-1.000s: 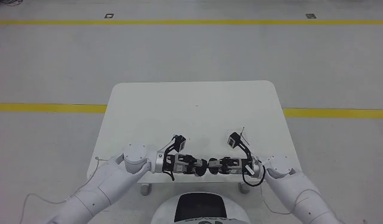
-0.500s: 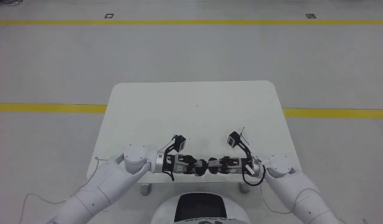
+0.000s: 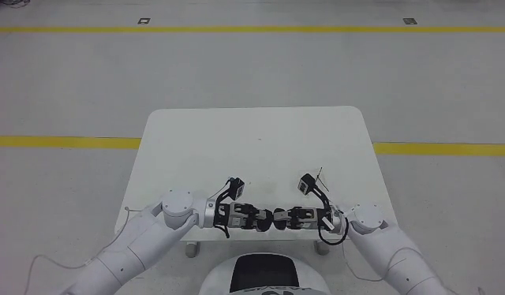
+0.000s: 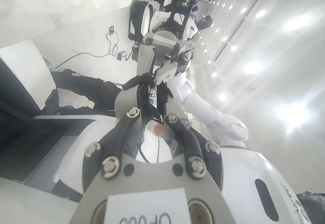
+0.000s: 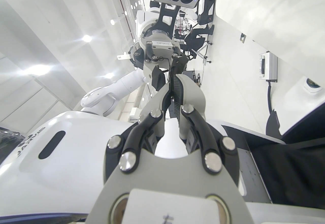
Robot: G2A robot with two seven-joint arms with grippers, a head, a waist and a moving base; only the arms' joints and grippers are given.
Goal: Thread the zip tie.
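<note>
Grippers: the left gripper (image 3: 263, 216) and right gripper (image 3: 283, 216) meet tip to tip over the near part of the table (image 3: 252, 137).
Right grip: pinched almost closed on a thin dark strip, which I take to be the zip tie (image 5: 171, 84).
Left grip: cannot tell whether it clamps anything.
Tie position: held in the air where the two tips meet, off the table.
Done: tie picked up and its ends apparently brought together.
Remaining: no closed loop can be made out, so the tail probably has yet to pass through the head.
</note>
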